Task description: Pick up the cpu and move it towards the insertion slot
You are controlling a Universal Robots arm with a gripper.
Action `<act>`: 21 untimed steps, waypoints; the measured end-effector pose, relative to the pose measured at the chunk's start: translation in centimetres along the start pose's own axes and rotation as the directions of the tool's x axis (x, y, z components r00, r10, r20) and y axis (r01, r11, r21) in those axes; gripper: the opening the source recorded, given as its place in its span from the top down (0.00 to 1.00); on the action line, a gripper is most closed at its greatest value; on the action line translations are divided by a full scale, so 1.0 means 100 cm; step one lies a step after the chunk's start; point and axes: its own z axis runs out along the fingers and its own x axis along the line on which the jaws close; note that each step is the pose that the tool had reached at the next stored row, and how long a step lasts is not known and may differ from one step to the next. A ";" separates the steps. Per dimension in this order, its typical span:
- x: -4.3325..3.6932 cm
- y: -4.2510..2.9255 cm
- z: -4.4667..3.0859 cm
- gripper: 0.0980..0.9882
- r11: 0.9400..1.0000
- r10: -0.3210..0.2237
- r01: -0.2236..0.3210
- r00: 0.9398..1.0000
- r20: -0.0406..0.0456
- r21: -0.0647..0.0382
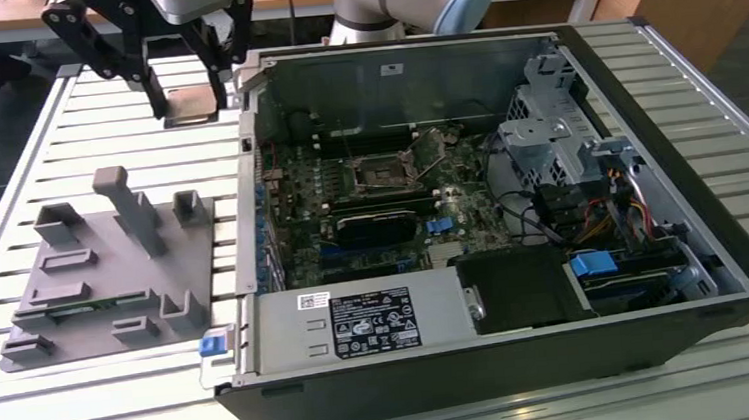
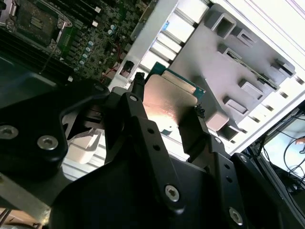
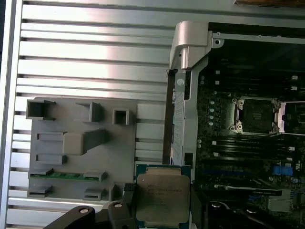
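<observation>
My gripper (image 1: 189,99) hangs above the slatted table at the exterior view's upper left, just outside the open computer case (image 1: 698,245). Its black fingers are shut on the cpu (image 1: 193,108), a flat square chip with a silvery top, which both wrist views show clamped by two opposite edges: cpu (image 3: 162,198), cpu (image 2: 169,102). The insertion slot (image 1: 382,172), a silver-framed square socket with a dark centre, lies on the motherboard inside the case, off to the exterior view's right of the gripper. The insertion slot (image 3: 255,114) stands uncovered, and the insertion slot (image 2: 35,21) shows too.
A grey plastic fixture (image 1: 99,282) with upright posts and recesses rests on the slatted table (image 1: 43,417) left of the case. The case's metal wall (image 1: 251,129) rises between gripper and motherboard. A drive cage (image 1: 549,136), cables and a power supply (image 1: 356,322) crowd the case.
</observation>
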 end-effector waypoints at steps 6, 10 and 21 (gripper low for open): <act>-0.0086 -0.0003 -0.0001 0.50 1.000 0.000 0.000 1.000 0.000 0.000; -0.0147 -0.0005 -0.0002 0.50 1.000 0.000 0.000 1.000 0.000 0.000; -0.0323 -0.0010 -0.0005 0.50 1.000 0.000 0.000 1.000 0.000 0.000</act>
